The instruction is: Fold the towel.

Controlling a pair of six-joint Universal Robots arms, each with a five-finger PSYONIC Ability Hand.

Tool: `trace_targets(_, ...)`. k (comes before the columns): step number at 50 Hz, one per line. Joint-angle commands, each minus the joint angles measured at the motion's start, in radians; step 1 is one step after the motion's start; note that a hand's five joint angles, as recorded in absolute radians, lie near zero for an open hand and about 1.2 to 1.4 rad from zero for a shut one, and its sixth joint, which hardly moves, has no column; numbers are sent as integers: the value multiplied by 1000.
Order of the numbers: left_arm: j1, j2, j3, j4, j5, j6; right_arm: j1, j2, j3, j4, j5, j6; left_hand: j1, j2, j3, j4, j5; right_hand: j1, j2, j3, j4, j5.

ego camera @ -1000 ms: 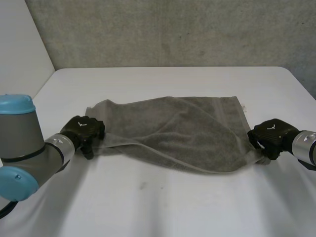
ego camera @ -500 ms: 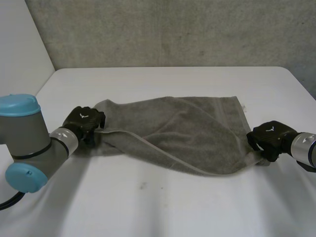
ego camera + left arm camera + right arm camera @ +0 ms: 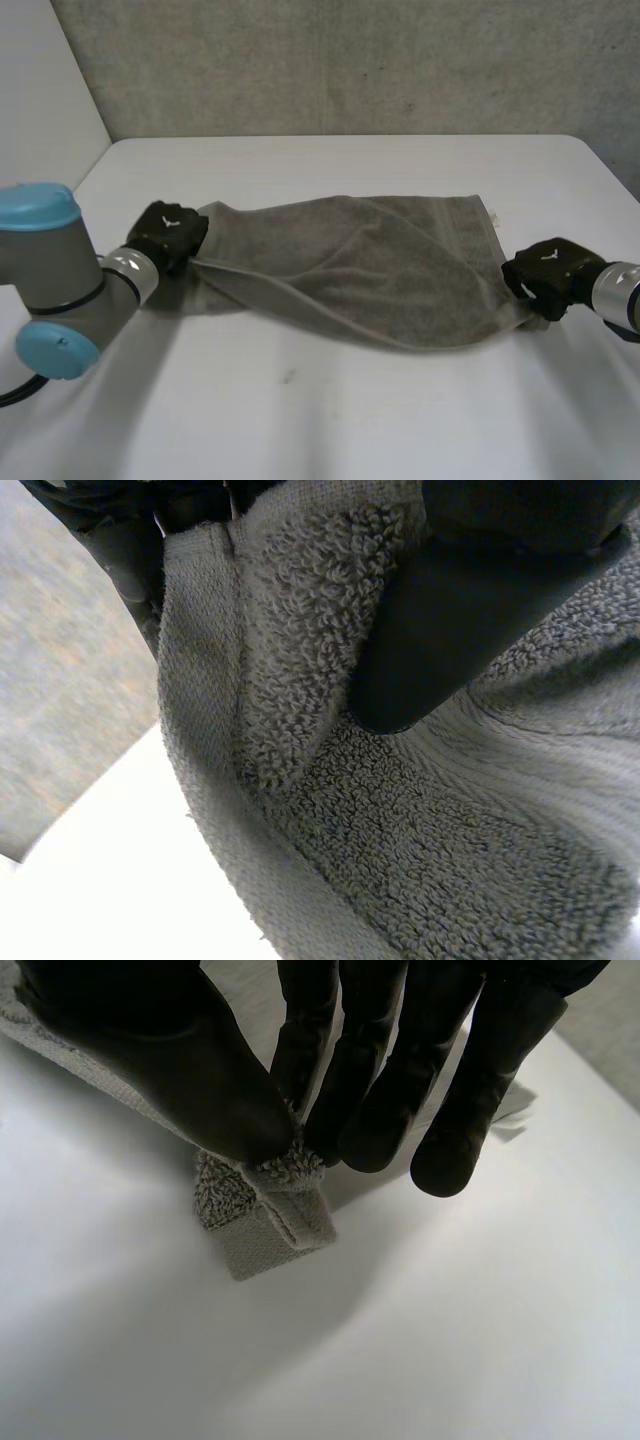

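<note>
Left robot hand [image 3: 170, 232], clamped on the left corner of the towel [image 3: 380, 270], had swung it toward the far side of the desk [image 3: 350, 420]. Right robot hand [image 3: 545, 275] stayed pinching the near-right corner, so the fold looked underway.

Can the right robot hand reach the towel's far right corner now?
Probably yes: bare table lies between the right robot hand and the towel's far corner, though it is pinching the near corner.

Black left hand [image 3: 168, 233]; grey, blue-capped arm [image 3: 58, 275]
</note>
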Motion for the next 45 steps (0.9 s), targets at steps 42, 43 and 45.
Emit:
trace_targets(42, 104, 523, -448, -167, 211, -14, -346, -310, 34, 409, -201, -212, 217, 189, 190, 190, 204, 79, 80, 63, 59, 63)
trace_targets(43, 104, 522, -448, -167, 211, -14, -346, -310, 33, 409, -200, -212, 217, 189, 190, 190, 204, 79, 80, 63, 59, 63)
trace_targets(45, 92, 458, -405, -161, 207, -17, -298, -267, 6, 403, -170, -198, 217, 189, 190, 190, 204, 79, 80, 63, 59, 63)
